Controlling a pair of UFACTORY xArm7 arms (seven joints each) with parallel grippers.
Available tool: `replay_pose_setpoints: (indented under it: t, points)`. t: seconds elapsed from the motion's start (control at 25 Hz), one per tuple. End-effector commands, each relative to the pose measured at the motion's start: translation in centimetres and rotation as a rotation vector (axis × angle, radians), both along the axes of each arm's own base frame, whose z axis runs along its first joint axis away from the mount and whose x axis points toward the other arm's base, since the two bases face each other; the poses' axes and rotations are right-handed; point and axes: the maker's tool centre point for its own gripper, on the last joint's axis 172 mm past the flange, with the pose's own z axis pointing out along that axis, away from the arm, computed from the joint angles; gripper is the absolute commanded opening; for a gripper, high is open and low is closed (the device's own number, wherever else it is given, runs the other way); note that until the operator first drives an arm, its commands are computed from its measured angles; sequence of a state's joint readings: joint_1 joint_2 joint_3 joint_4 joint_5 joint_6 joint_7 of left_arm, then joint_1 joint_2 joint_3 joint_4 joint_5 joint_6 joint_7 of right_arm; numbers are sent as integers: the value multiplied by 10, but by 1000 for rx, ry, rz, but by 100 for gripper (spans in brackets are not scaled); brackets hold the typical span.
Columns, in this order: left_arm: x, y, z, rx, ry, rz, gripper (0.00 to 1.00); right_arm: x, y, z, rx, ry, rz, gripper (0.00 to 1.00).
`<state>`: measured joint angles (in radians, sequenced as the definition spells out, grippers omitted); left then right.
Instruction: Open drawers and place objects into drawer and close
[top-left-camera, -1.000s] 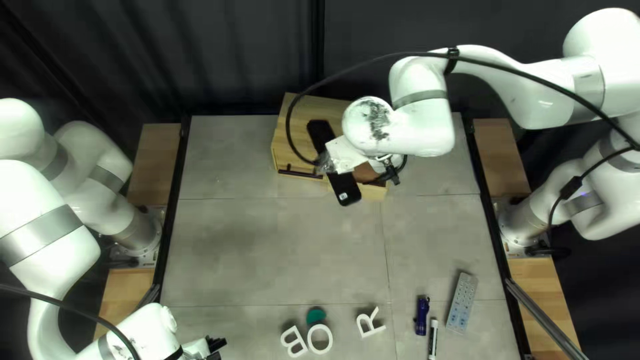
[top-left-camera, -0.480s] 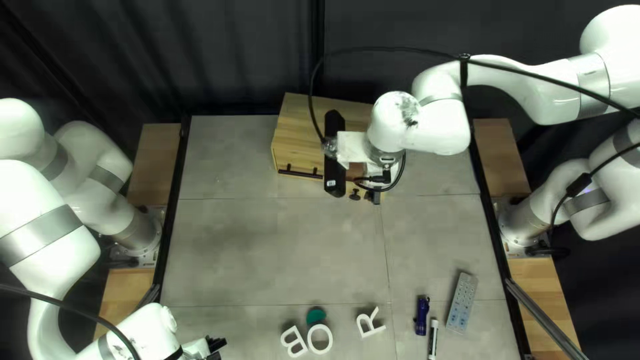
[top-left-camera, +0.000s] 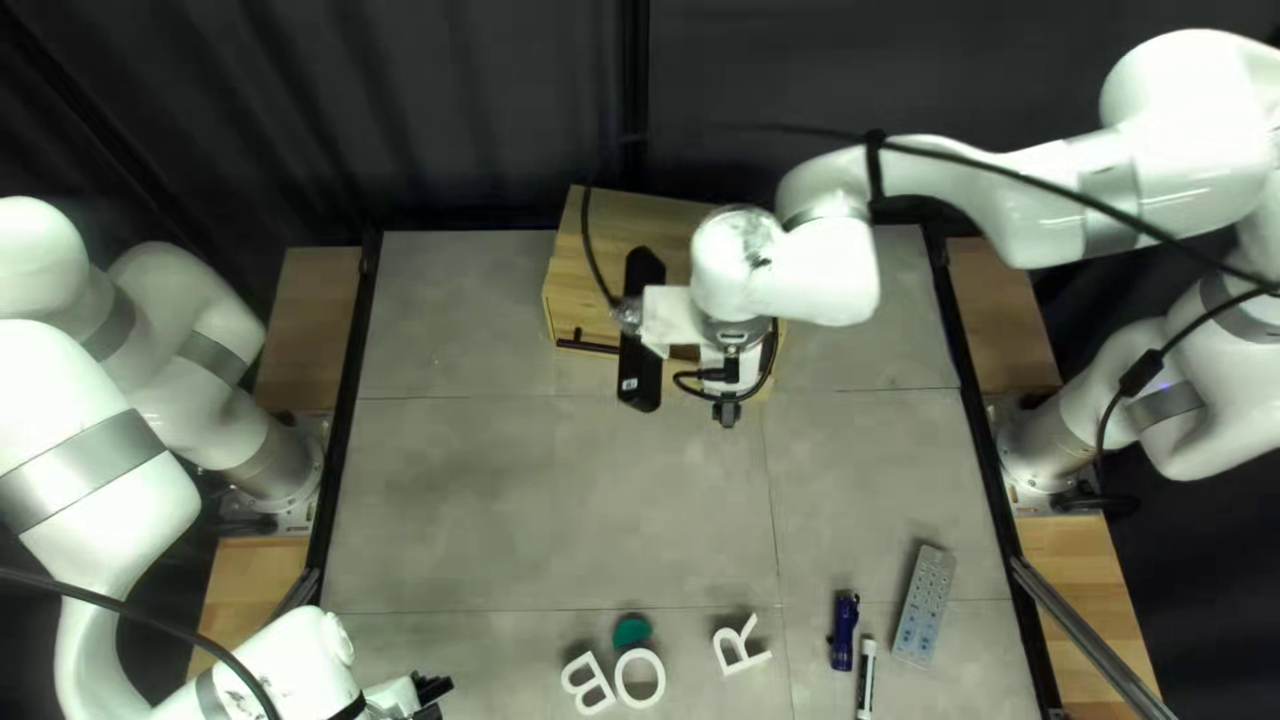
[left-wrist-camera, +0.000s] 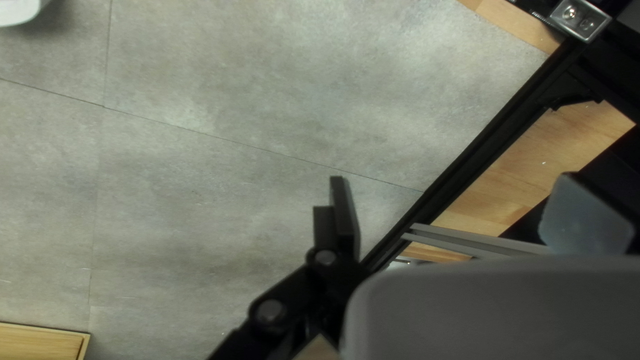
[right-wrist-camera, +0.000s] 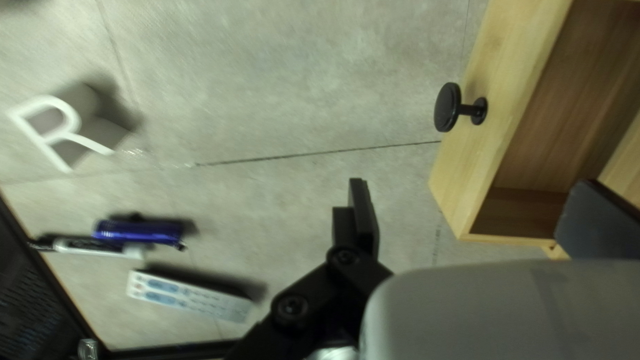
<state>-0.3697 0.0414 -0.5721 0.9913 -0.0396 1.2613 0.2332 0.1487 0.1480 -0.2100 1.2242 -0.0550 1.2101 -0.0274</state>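
Observation:
My right gripper (top-left-camera: 727,412) hangs at the front of the wooden cabinet (top-left-camera: 616,234), partly hidden by its arm. In the right wrist view that gripper (right-wrist-camera: 472,187) is open and holds nothing; a pulled-out wooden drawer (right-wrist-camera: 495,150) with a round black knob (right-wrist-camera: 447,107) lies ahead and to one side of it, its visible inside bare. The cabinet's bar handle (top-left-camera: 582,346) shows beside the arm. My left gripper (top-left-camera: 430,692) is low at the table's near left. Its own view shows this gripper (left-wrist-camera: 452,181) open above bare table.
Near the table's front lie white letters B (top-left-camera: 587,682), O (top-left-camera: 640,678) and R (top-left-camera: 739,646), a green piece (top-left-camera: 631,631), a blue cylinder-like object (top-left-camera: 843,631), a marker (top-left-camera: 867,678) and a pale remote (top-left-camera: 923,607).
Over the last half second my right arm has swung left in the top left view, after moving right before that. Its gripper now covers the knobs seen earlier. The left arm is still.

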Motion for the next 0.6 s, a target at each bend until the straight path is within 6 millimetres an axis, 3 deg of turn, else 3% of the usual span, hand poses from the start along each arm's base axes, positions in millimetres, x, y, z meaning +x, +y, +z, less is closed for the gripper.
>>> replay_pose_setpoints:
  t: [0.04,0.6]
  points:
    - [0,0,0,0,0,0,100,-1,-7,-7,5,-8,-10,100]
    - [0,0,0,0,0,0,100,4,-17,-21,0,-49,-90,100]
